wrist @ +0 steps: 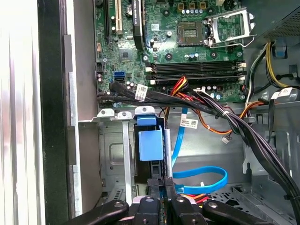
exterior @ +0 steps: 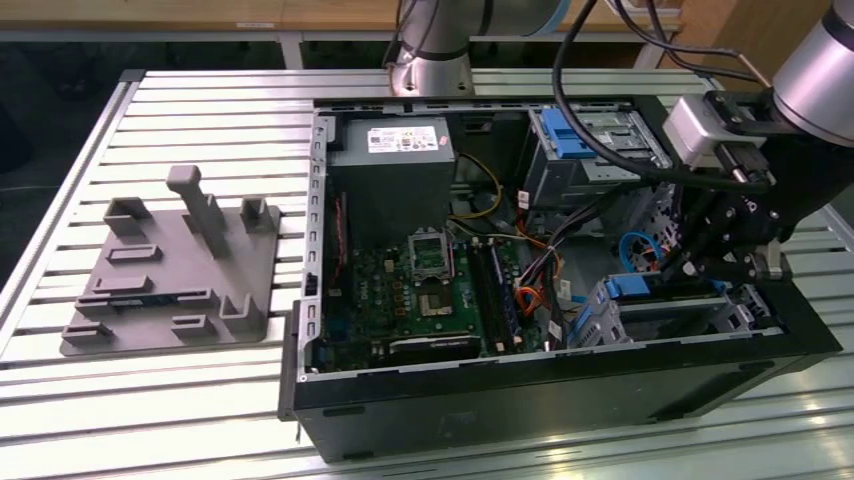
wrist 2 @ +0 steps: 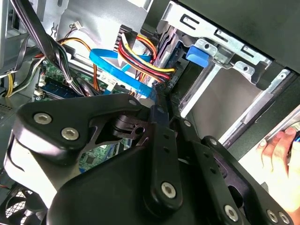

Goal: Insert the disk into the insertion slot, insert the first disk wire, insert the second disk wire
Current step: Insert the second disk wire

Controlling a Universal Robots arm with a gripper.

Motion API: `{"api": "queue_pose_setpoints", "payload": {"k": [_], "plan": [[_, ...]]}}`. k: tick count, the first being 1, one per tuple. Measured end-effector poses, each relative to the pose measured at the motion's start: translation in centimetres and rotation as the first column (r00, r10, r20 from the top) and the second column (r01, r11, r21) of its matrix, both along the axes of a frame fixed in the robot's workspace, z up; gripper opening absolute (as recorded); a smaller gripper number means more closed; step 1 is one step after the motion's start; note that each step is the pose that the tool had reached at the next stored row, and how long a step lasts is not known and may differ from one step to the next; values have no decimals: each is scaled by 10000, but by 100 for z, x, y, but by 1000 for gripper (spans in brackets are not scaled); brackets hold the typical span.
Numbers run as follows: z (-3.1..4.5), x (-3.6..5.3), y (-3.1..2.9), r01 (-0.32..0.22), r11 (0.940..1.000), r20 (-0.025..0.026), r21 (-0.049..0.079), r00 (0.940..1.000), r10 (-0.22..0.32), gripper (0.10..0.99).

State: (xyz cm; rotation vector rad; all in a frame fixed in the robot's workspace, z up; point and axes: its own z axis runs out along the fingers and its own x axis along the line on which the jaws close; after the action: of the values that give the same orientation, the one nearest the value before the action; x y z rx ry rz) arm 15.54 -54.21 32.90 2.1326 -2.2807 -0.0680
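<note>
The disk (exterior: 663,298), silver-grey in a bright blue carrier, lies in the insertion slot (exterior: 603,326), a small perforated grey cage at the case's corner on the exterior view's right. My gripper (exterior: 705,272) still holds it by the carrier. In the first wrist view the blue carrier (wrist: 151,145) sits inside the grey cage (wrist: 112,154), and my gripper (wrist: 162,185) has its fingers closed on the carrier's edge. A loose blue flat wire (wrist: 201,178) curls beside the cage. In the second wrist view my gripper (wrist 2: 159,101) points at the cage (wrist 2: 220,98).
The open case holds a green motherboard (exterior: 414,290), a power supply (exterior: 390,140) and a larger bay with a blue latch (exterior: 574,130). A thick cable bundle (wrist: 225,117) crosses near the cage. A person's hand (wrist 2: 279,154) is outside the case. A grey fixture (exterior: 174,270) lies on the table.
</note>
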Motion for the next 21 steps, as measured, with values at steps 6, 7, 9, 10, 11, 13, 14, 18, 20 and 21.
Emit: {"api": "queue_pose_setpoints", "payload": {"k": [6,7,9,10,11,13,14,18,20,21], "plan": [[66,0,0,1,10000,0,8,10000,-1,286],[93,0,0,1,10000,0,7,10000,-1,349],[158,-1,3,1,10000,0,6,10000,-1,408],[197,0,4,0,10000,2,5,10000,0,408],[241,0,6,0,10000,4,5,10000,0,408],[324,0,14,1,10000,12,4,10000,-1,408],[364,0,19,0,10000,17,2,10000,0,408],[520,-1,51,10,10000,36,-18,10000,-10,408],[588,-2,64,21,10000,40,-52,10000,-21,408],[617,-2,71,26,10000,41,-77,10000,-25,408]]}}
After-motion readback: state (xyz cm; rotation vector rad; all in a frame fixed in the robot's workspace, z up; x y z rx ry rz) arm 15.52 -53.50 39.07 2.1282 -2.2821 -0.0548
